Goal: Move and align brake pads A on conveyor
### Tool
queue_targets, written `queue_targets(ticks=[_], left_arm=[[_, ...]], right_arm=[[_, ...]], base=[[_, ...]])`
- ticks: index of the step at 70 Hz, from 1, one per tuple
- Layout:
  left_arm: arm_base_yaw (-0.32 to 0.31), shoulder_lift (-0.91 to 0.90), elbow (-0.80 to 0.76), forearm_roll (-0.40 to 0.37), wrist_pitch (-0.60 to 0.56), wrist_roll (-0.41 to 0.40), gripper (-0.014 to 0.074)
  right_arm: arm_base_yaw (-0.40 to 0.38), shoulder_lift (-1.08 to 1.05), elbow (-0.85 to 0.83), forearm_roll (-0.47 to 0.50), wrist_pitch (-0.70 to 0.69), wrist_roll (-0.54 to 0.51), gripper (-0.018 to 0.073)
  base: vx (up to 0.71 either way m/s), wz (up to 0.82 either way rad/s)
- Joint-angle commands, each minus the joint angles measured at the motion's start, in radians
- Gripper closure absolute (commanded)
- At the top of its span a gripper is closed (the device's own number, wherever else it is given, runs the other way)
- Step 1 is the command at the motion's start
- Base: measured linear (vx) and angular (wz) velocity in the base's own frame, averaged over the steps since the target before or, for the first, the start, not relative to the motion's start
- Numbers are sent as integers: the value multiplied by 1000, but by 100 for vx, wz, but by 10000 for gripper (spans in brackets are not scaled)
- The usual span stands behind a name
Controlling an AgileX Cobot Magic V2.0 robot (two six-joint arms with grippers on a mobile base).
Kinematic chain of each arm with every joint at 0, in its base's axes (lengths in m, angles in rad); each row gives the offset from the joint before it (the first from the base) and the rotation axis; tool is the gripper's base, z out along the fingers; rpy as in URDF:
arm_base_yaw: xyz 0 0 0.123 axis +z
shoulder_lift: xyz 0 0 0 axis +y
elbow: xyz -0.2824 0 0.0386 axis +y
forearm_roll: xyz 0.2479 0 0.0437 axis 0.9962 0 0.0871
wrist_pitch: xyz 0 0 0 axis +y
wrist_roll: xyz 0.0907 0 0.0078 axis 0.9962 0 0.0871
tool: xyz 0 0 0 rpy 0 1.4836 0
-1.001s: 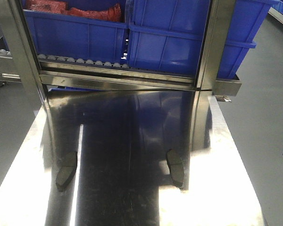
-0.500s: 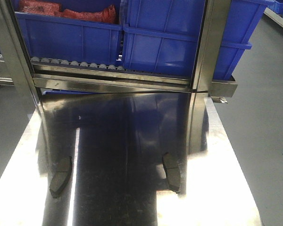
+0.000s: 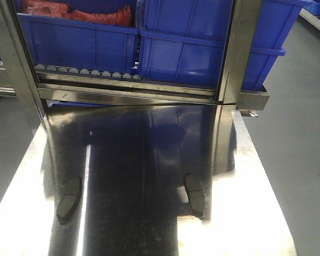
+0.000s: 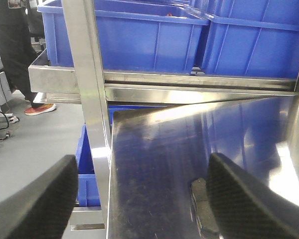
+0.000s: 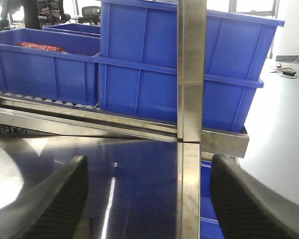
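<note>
Two brake pads A lie flat on the shiny steel table (image 3: pixel 149 149), which is the conveyor. The left pad (image 3: pixel 69 199) and the right pad (image 3: pixel 194 196) are dark grey, curved and lie lengthwise, well apart. In the left wrist view my left gripper (image 4: pixel 142 199) is open above the table's left edge, with a pad (image 4: pixel 203 211) on the steel just inside its right finger (image 4: pixel 249 199). My right gripper (image 5: pixel 147 199) is open over the table's right side, holding nothing. Neither gripper shows in the front view.
A steel rack with rollers (image 3: pixel 85 72) crosses the table's far end and carries blue bins (image 3: pixel 186 48), one holding red parts (image 3: pixel 74 13). Steel uprights (image 3: pixel 232 53) stand at the far corners. Grey floor (image 3: pixel 304 144) lies on both sides; a person's red shoe (image 4: pixel 40 108) is at the left.
A second ago the whole scene slid lower and to the left in the front view. Over the last half second nothing visibly moved; both pads lie as before.
</note>
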Motion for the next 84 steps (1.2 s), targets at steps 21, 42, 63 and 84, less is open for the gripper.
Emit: queue_targets(ticks=[21, 42, 63, 84], left_arm=[[-7, 17, -28, -3, -70, -4, 74], [-7, 17, -28, -3, -73, -4, 74], [-7, 17, -28, -11, -79, -8, 74], [-7, 54, -42, -40, -97, -12, 74]], right_arm=[[1, 6, -27, -5, -77, 0, 72], [1, 6, -27, -5, -77, 0, 72], [1, 6, -27, -5, -77, 0, 72], [1, 6, -27, -5, -77, 0, 72]], base=[[0, 0], [0, 0], [0, 0], [0, 0]])
